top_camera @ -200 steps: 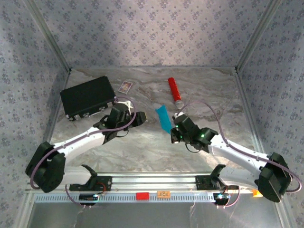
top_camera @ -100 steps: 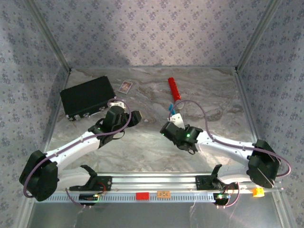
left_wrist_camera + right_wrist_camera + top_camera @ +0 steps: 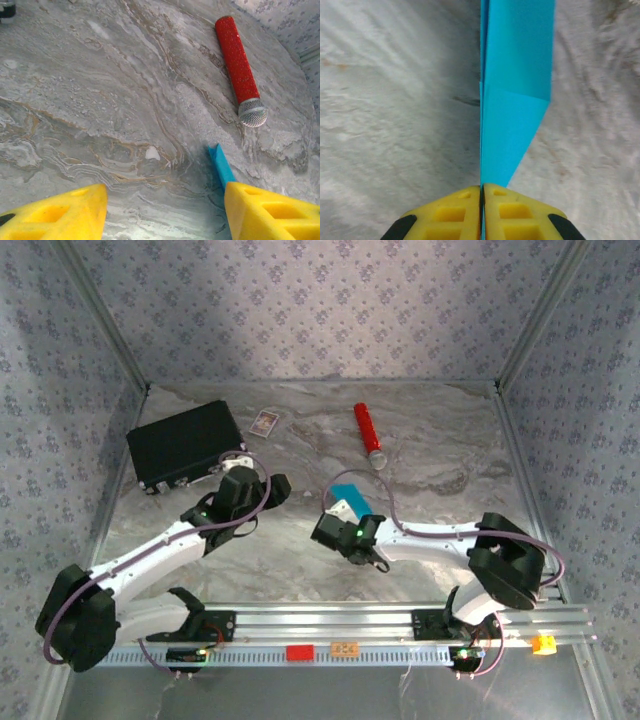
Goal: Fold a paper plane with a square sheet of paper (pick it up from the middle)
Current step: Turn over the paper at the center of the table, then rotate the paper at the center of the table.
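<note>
Your right gripper (image 3: 481,189) has swung inward to the middle of the table (image 3: 450,455), jaws pinched closed on the folded paper plane (image 3: 517,75); your left gripper (image 3: 165,192), near it, stands with jaws wide apart.

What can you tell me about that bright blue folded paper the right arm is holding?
The paper plane is thin, plain cyan-blue paper, folded into a slim, layered strip with sharp creases and one slanted flap edge. The right gripper is shut on its near end, with the layers pinched flat between the yellow fingers, so it sticks straight out ahead. From above it sits near the middle of the marbled table. Whether it touches the table is unclear.
</note>
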Controlling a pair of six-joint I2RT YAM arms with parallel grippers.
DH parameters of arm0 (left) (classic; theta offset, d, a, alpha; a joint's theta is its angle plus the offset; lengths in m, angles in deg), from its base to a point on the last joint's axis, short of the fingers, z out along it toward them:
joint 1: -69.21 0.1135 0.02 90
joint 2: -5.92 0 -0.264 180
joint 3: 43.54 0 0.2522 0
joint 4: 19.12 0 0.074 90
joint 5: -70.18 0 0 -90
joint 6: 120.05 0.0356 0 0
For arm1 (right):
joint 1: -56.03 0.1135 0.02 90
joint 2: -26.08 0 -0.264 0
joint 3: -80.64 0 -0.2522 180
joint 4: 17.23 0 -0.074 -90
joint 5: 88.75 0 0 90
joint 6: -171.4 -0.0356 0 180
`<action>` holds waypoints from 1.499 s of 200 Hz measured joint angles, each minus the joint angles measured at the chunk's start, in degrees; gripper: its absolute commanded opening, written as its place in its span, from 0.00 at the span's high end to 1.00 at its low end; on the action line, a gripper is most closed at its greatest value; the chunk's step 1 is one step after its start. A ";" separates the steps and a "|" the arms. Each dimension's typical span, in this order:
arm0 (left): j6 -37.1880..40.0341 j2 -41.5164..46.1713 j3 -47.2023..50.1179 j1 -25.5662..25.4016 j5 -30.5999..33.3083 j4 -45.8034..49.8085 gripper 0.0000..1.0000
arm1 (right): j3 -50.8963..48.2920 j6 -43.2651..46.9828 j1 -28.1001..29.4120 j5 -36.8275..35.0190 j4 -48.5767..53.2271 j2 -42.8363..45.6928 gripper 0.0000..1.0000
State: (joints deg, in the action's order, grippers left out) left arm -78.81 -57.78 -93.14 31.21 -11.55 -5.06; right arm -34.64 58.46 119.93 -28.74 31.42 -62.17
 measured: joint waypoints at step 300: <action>-4.46 1.05 2.01 0.50 -6.34 0.39 0.38 | -11.47 -28.72 -20.63 21.66 -8.17 22.38 0.58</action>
State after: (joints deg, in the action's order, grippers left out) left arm -83.26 -56.73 -91.12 31.72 -17.89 -4.67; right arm -46.12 29.74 99.29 -7.08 23.25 -39.79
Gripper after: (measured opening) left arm 0.621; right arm 0.415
